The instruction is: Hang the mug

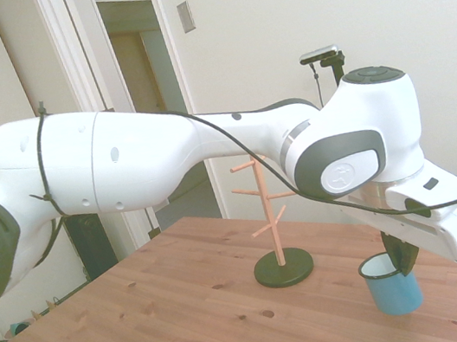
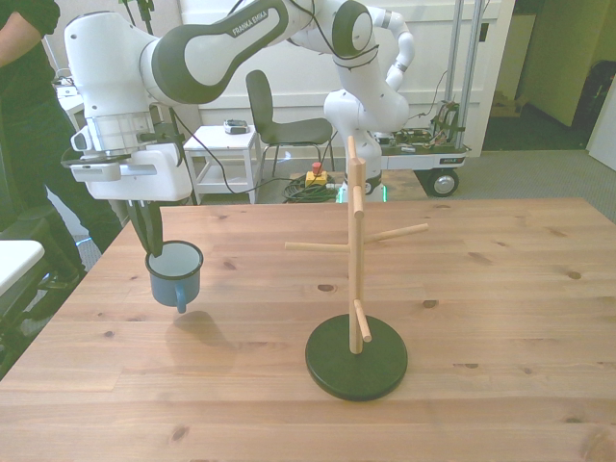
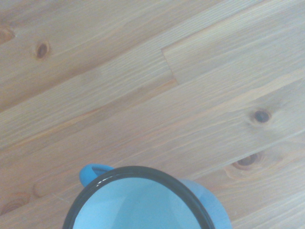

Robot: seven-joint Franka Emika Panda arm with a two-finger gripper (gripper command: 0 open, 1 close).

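Note:
The mug [image 2: 175,273] is light blue with a white inside and a dark rim. It hangs a little above the table at the front view's left, casting a shadow on the wood. My gripper [image 2: 152,241] is shut on its rim from above, the dark fingers [image 1: 400,254] straddling the wall. The mug [image 1: 393,285] stays upright, its handle pointing toward the front camera. The wrist view shows the mug's rim [image 3: 136,195] over bare planks. The wooden peg tree [image 2: 357,241] on a round dark base [image 2: 356,358] stands apart from the mug, toward the table's middle.
The peg tree [image 1: 268,217] has several short pegs angled outward. Wooden table [image 2: 481,289] spreads wide around it. A person [image 2: 24,115] stands beyond the table at the front view's left. A chair [image 2: 279,125] and carts sit behind the table.

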